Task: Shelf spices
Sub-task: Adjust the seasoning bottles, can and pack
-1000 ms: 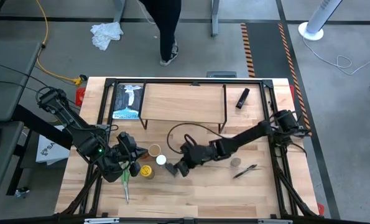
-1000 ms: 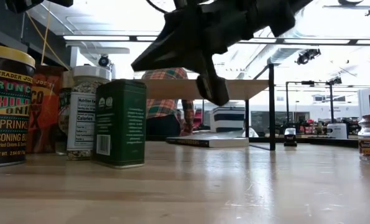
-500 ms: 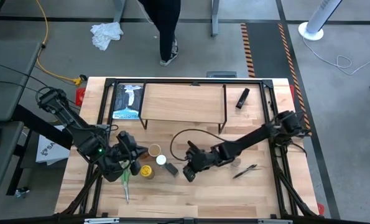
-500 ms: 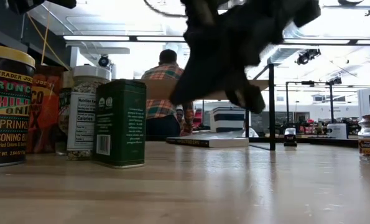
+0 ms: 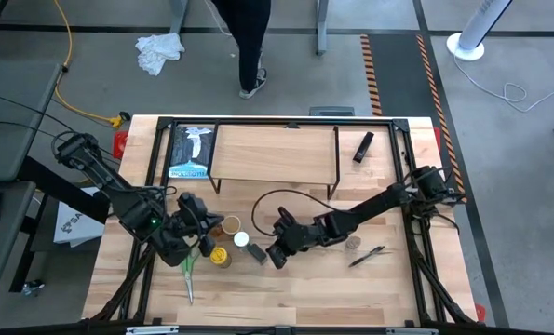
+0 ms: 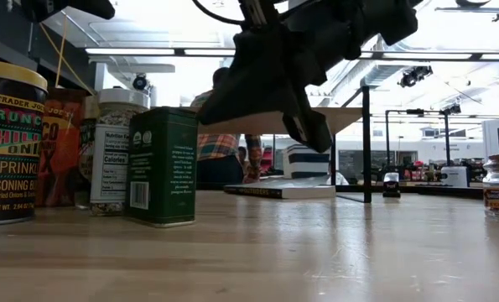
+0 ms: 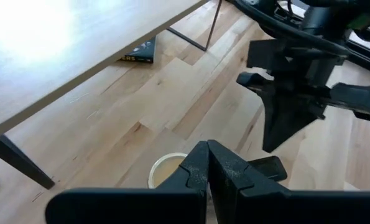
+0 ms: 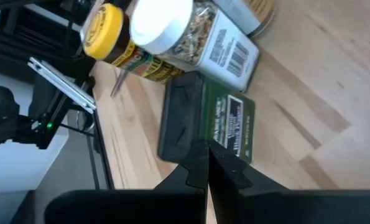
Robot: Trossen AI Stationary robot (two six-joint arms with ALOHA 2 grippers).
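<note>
Spice containers cluster on the table in front of the shelf [image 5: 275, 152].

The green tin [image 8: 221, 122] stands beside the white-lidded jar [image 8: 191, 28] and yellow-lidded jar [image 8: 113, 38]. The right gripper [image 5: 275, 253] hovers just above the tin, fingers pressed together, empty. The left gripper [image 5: 198, 223], also closed and empty, is held high above the table.

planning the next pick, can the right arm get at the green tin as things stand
Probably yes. The right gripper hovers right beside the green tin, fingers shut, nothing between them. The white-lidded jar crowds one side, so it would need to open and come from above.
</note>
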